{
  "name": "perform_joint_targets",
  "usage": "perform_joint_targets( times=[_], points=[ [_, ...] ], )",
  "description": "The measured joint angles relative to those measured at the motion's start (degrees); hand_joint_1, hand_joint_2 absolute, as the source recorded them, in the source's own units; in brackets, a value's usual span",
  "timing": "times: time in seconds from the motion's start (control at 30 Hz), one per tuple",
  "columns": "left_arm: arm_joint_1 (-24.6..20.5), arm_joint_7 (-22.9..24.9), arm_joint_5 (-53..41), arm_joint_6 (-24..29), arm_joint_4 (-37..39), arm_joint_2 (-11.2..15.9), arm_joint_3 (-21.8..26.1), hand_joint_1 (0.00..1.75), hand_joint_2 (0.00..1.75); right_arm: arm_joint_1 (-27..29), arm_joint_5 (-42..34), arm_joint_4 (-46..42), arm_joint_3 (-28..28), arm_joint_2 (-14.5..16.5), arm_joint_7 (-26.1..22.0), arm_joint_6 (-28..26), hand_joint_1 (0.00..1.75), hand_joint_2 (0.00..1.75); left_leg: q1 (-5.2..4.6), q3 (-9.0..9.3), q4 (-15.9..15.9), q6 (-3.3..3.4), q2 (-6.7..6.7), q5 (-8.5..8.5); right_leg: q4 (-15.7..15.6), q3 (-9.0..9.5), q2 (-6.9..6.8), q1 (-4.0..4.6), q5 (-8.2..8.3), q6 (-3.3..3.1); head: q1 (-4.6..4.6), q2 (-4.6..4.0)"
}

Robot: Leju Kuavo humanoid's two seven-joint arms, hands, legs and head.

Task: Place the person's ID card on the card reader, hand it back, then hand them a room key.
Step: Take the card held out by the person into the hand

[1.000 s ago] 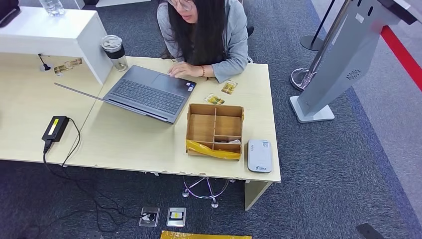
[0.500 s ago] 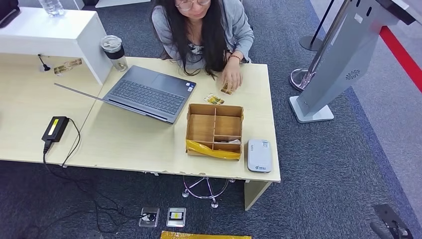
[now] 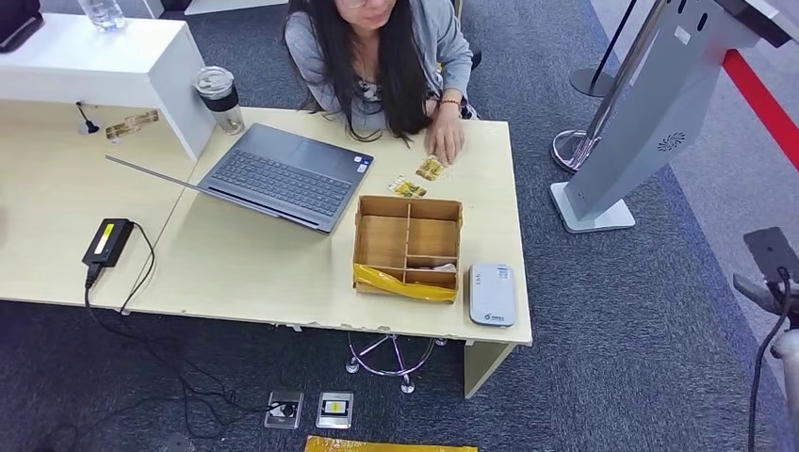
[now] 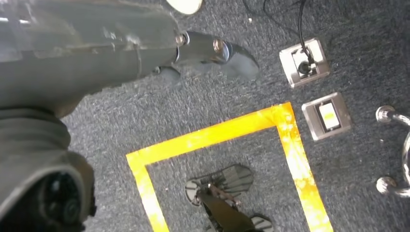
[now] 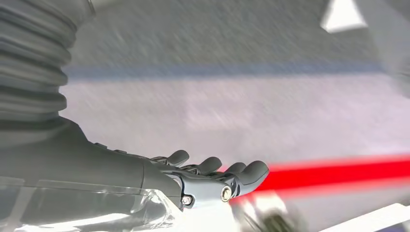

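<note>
While you look down from the head view, a person's hand (image 3: 445, 138) rests on a card (image 3: 431, 168) near the worktop's (image 3: 254, 268) far right edge; the white card reader (image 3: 492, 293) lies at the near right corner, beside a wooden box (image 3: 407, 247). Your left wrist view shows the left hand (image 4: 212, 50) over carpet; whether it is spread or curled, you cannot tell. Your right wrist view shows the right hand (image 5: 212, 176), fingers extended, holding nothing.

Card reader (image 3: 492, 294): white, flat, rounded rectangle, lying just beside the wooden divider box (image 3: 407, 247), at the table's near corner. Two yellow-patterned cards lie behind the box: one (image 3: 406, 187) free, one (image 3: 432, 168) under the person's hand (image 3: 445, 139).
</note>
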Motion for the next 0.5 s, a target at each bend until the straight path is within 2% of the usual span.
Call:
perform_joint_targets(
  times=[0.17, 0.33, 0.5],
  points=[
    [-0.1, -0.6, -0.4, 0.2, 0.0, -0.2, 0.0, 0.00, 0.00, 1.9, 1.7, -16.9, 13.2, 0.7, 6.1, -0.6, 0.00, 1.75, 0.03, -0.03, 0.0, -0.02, 0.03, 0.01, 0.0, -0.02, 0.06, 0.03, 0.00, -0.01, -0.01, 0.00],
    [-0.2, -1.0, -0.9, -0.3, 0.0, -0.7, 0.0, 0.00, 0.00, 2.1, 4.3, -27.2, 24.4, 2.8, 6.3, -0.7, 0.00, 1.75, 0.05, -0.04, 0.0, -0.06, -0.07, 0.05, 0.0, -0.01, -0.05, 0.06, -0.01, -0.01, 0.01, 0.00],
    [-0.2, -1.0, -1.1, -0.3, 0.0, -0.9, -0.1, 0.00, 0.00, 2.1, 4.8, -32.2, 31.2, 4.6, 5.8, -0.8, 0.00, 1.75, 0.04, -0.05, 0.0, -0.07, -0.11, 0.06, 0.0, -0.01, -0.09, 0.06, -0.01, -0.01, 0.01, 0.00]
  ],
)
